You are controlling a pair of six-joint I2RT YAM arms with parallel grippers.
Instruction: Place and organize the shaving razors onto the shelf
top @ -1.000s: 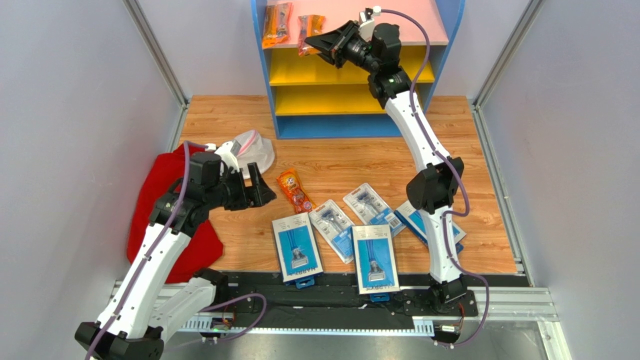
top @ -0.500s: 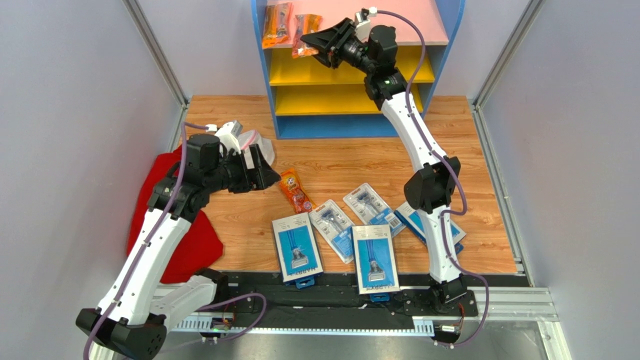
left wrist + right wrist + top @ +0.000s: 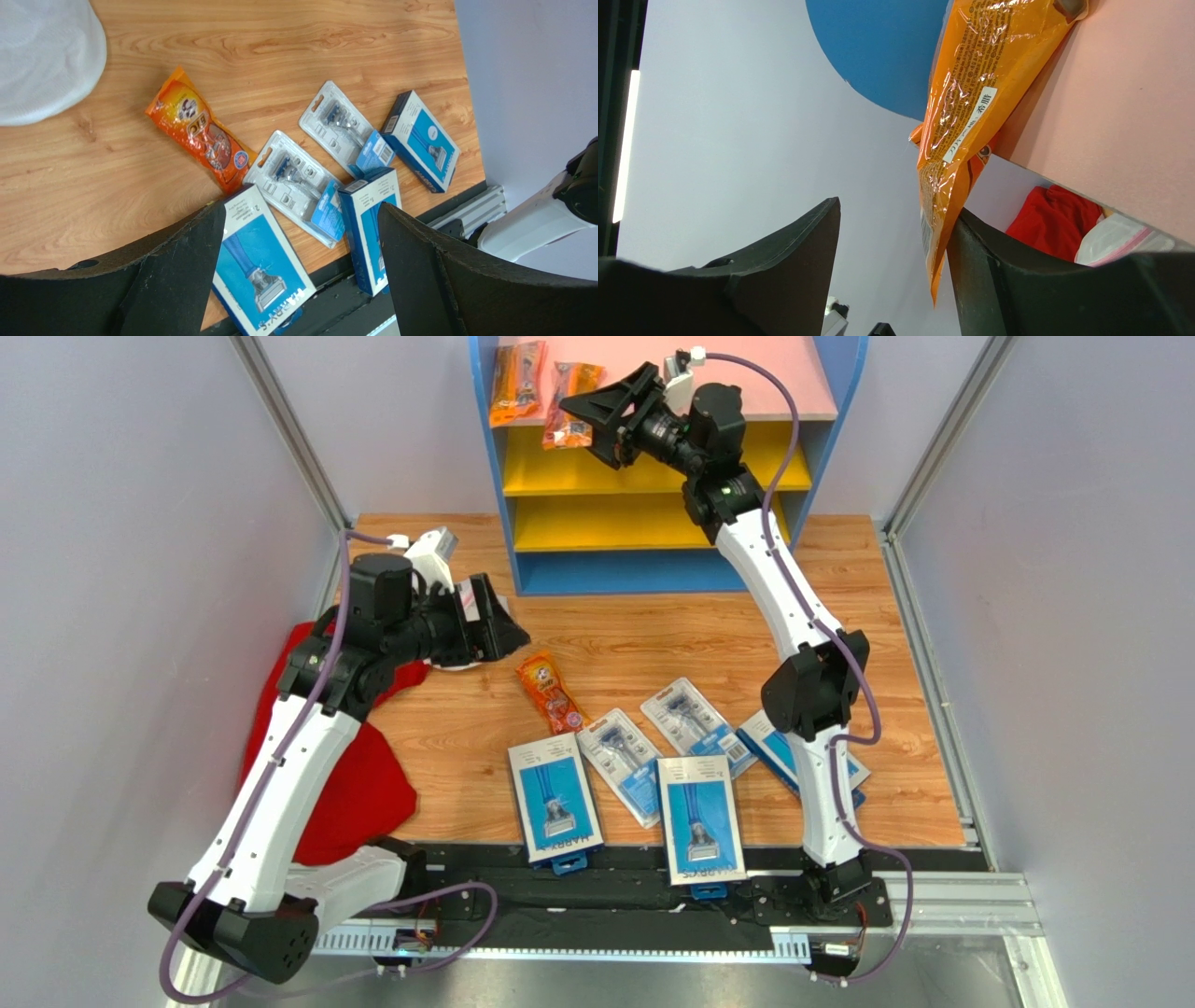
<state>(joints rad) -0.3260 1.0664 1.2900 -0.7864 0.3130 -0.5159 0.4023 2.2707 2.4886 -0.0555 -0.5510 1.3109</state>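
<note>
Left gripper (image 3: 502,623), 9 o'clock: jaws wide, nothing held, above wooden floor (image 3: 631,644).
Shaving razors (image 3: 622,763), 6 o'clock: five packs flat on floor, well apart from shelf (image 3: 631,571).
Right gripper (image 3: 896,206), 12 o'clock: jaws parted, orange packet (image 3: 962,119) just beside one finger, overhanging pink top board (image 3: 1130,112).

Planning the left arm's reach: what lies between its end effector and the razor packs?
An orange snack packet lies between the left end effector and the razor packs, clearest in the top view.

Left arm bent low, left gripper (image 3: 491,620) jaws wide apart. Right arm stretched far forward and raised, right gripper (image 3: 592,417) jaws parted.
</note>
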